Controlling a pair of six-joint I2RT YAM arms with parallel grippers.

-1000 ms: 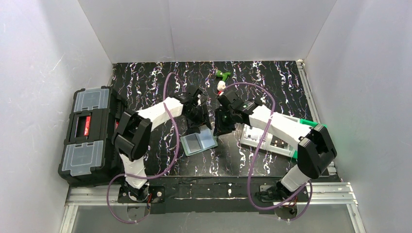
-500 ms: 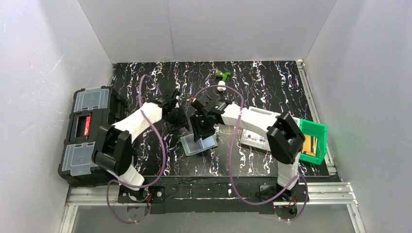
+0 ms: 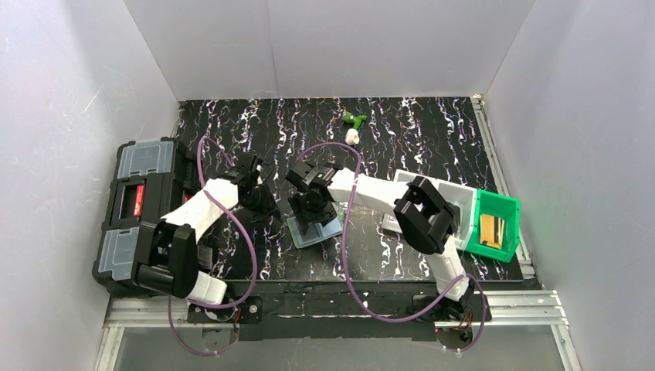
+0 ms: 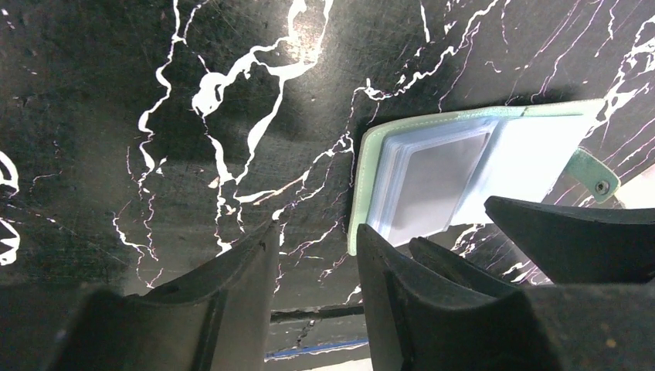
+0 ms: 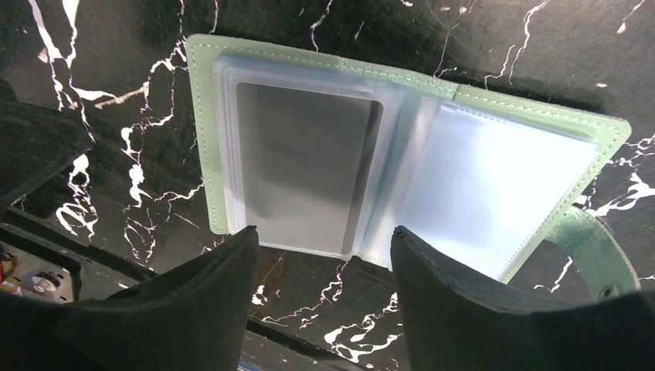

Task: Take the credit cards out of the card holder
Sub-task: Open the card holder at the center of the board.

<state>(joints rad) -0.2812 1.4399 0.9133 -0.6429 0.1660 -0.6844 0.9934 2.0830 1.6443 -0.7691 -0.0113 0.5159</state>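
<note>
Two pincers bear on one small target, and we read the scene from the left. Farthest left sits the black toolbox (image 3: 143, 212) at the edge of the bench (image 3: 432, 131), well apart from the work. Next comes the left pincer (image 4: 313, 232), low over bare bench, jaws partly apart with nothing between them. The card holder (image 4: 463, 178) lies ahead and to its right, near but not touching. The holder is spread open flat at mid-bench, long axis roughly left to right with a slight tilt and clear sleeves facing up. One grey card (image 5: 305, 166) shows in the sleeves of its left half. The right pincer (image 5: 324, 236) hangs directly over it, jaws wide and empty, a finger on either side of the fold at the near edge. We judge the right arm the nearer and better placed for the pull. Which side the sleeve opens on we cannot tell. The snap tab (image 5: 595, 255) juts from the holder's right end. Further right are a white tray (image 3: 444, 193), partly behind the right arm, and a green bin (image 3: 494, 224), neither in the way. We expect the soft holder to lift with the card unless something pins it.
</note>
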